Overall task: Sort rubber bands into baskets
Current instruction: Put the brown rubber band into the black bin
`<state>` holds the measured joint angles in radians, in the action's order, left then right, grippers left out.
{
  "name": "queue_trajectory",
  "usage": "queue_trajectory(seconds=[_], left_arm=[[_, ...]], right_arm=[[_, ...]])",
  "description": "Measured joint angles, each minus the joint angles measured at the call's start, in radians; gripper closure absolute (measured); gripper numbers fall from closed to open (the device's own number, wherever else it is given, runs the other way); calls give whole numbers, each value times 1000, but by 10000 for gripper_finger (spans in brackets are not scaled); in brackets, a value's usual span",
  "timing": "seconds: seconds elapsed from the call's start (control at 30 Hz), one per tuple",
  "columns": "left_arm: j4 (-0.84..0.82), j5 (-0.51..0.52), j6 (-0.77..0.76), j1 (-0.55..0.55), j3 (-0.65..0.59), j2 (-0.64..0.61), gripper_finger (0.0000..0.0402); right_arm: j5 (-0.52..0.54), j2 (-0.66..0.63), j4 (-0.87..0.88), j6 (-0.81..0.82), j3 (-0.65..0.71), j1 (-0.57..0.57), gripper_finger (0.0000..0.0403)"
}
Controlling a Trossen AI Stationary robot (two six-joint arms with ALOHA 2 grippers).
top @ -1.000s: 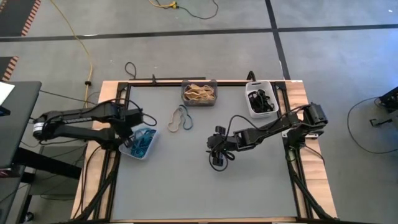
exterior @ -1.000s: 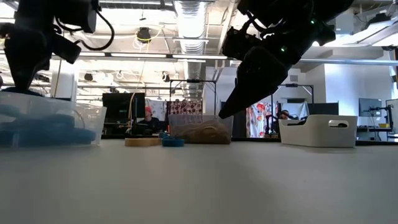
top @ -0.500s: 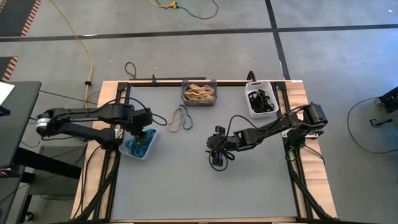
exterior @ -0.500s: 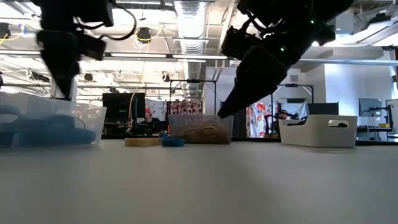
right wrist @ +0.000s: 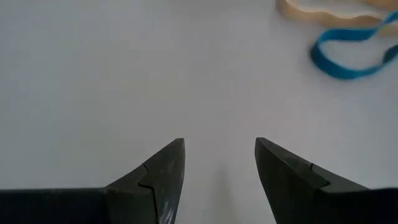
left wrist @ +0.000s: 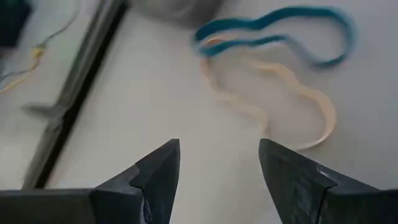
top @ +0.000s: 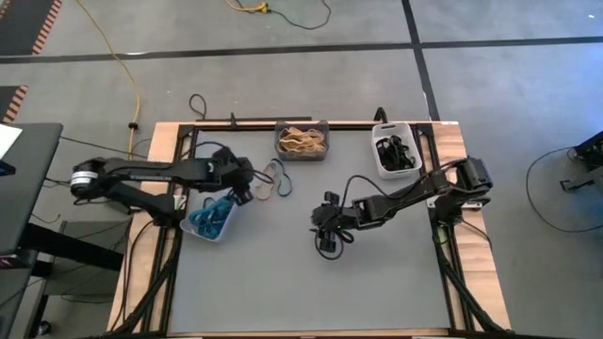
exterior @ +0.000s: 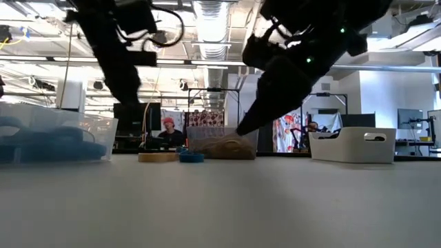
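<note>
Now the left gripper [top: 247, 181] hovers with its fingers apart at about ten o'clock on the grey table mat [top: 283, 282], between the clear plastic basket [top: 211, 218] of blue bands and the two loose loops. Right gripper [top: 323, 247] hangs near the mat's centre, fingers also apart, nothing held.

Two loops are left on the mat around eleven o'clock: a thin tan rubber band [left wrist: 283, 102] and a thin blue rubber band [left wrist: 273, 31], floppy and wavy, lying flat and touching at one end. Dark grey rectangular basket [top: 302, 139] at twelve o'clock holds tan bands; white rectangular plastic basket [top: 396, 151] at one o'clock holds black ones.

Risks, as a judgement: the loops touch, so a pinch at the joined end could lift both and drop the wrong colour into a bin. Bands lie flat on a smooth mat, so fingertips may slide over them and close on nothing. Stretchy rubber could snag on a finger and fail to release over the basket.
</note>
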<state>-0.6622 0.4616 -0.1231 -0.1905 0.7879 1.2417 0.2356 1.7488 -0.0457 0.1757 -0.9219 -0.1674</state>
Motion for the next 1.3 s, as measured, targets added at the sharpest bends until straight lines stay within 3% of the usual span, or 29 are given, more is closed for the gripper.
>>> queue_trajectory(seconds=[0.27, 0.47, 0.6, 0.93, 1.3], left_arm=[[149, -251, 97, -6, 1, 266, 191], [159, -223, 120, -5, 42, 416, 191], [146, -221, 137, -5, 75, 432, 191], [31, -213, 138, -3, 167, 316, 191], [-131, -212, 55, 19, 227, -8, 191]], right_arm=[[-25, 54, -5, -8, -2, 9, 180], [-30, 56, -6, -8, -2, 13, 180], [-30, 56, -6, -8, -3, 17, 180], [-30, 30, 16, -24, -2, 17, 180], [-30, -228, 118, -69, -3, -12, 180]])
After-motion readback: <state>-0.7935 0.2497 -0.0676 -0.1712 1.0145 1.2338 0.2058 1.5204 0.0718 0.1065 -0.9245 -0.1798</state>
